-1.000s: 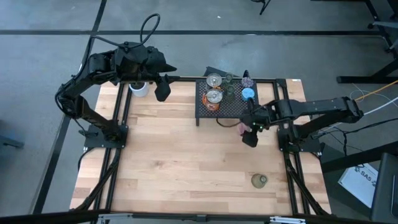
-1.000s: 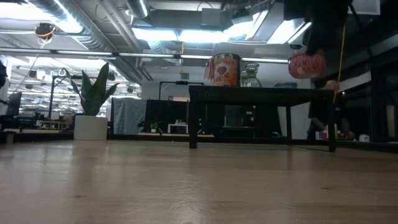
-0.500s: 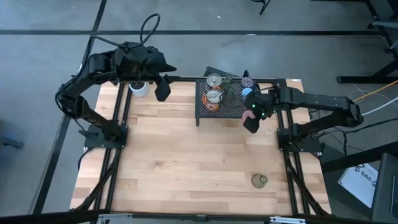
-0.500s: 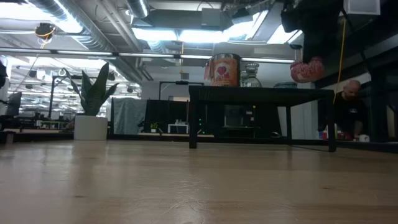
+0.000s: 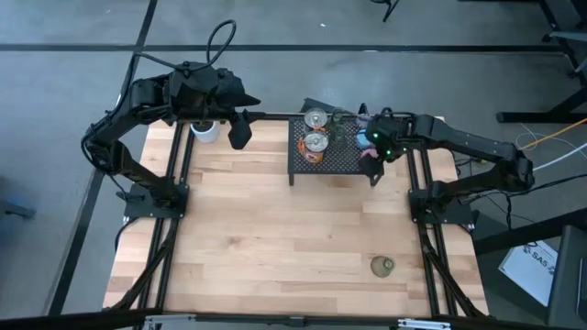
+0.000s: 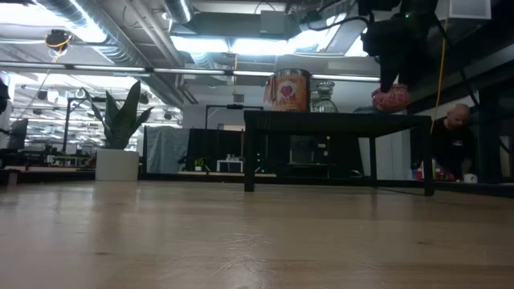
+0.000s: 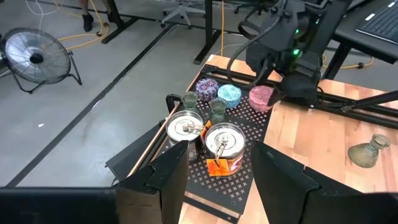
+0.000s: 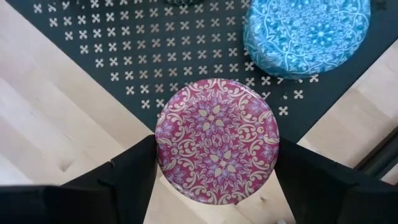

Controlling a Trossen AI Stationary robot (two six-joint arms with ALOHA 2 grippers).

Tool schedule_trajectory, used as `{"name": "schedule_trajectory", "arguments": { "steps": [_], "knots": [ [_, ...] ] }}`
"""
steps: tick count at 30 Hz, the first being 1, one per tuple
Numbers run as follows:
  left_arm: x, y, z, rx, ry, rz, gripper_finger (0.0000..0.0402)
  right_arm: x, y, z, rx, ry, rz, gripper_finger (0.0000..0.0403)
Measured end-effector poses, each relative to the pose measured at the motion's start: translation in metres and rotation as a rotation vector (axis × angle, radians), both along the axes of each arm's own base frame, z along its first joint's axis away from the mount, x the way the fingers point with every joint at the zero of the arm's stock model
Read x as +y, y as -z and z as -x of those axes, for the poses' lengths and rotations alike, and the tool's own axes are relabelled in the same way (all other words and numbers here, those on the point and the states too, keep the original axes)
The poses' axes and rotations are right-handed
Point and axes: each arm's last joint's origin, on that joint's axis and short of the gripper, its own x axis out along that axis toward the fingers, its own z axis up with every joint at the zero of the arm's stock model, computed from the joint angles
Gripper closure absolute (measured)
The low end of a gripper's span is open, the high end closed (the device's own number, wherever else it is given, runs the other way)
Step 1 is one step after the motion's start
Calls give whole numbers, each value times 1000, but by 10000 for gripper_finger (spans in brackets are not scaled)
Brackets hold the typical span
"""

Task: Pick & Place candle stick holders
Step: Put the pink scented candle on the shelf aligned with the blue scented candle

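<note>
My right gripper (image 5: 371,163) is shut on a pink patterned candle holder (image 8: 216,149) over the near right corner of the black mesh rack (image 5: 341,160). On the rack stand a blue holder (image 8: 305,31), a purple-speckled one (image 7: 206,88), green glass ones (image 7: 217,109) and two silvery ones with orange accents (image 7: 224,142). An olive-green holder (image 5: 382,266) stands on the table near the front right. My left gripper (image 5: 239,133) is open and empty above the table's far left. My right gripper pinches the pink holder by its round side wall (image 8: 163,149) between its two fingers, one on each side. The fingers come from above, pointing down. The holder stays upright, level with the rack's top (image 6: 391,98); I cannot tell whether it touches the rack.
A white pot with a green plant (image 5: 205,131) stands at the far left corner, close to my left gripper. The wooden table (image 5: 275,238) stretches open between the rack and the front edge. A person (image 6: 455,120) shows in the room behind the table.
My right gripper has carried the pink holder toward the table's far edge, from beside the rack's near right leg to over the rack's near right corner. The holder has stayed upright in the fingers.
</note>
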Motion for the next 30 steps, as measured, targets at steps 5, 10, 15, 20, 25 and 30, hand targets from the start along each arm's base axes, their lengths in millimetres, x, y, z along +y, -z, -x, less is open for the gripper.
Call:
{"name": "schedule_trajectory", "arguments": {
  "steps": [5,10,15,20,25,30],
  "knots": [
    [0,0,0,0,0,0,233,-3,4,-2,-31,45,-4,107],
    [0,0,0,0,0,0,233,-4,6,-6,-65,72,6,107],
    [0,0,0,0,0,0,233,-5,6,-6,-63,82,13,107],
    [0,0,0,0,0,0,233,-6,6,-5,-59,123,40,107],
    [0,0,0,3,-1,-8,233,-2,6,-7,-57,138,66,107],
    [0,0,0,8,-2,-20,233,3,6,-8,-53,141,102,107]
  ]
}}
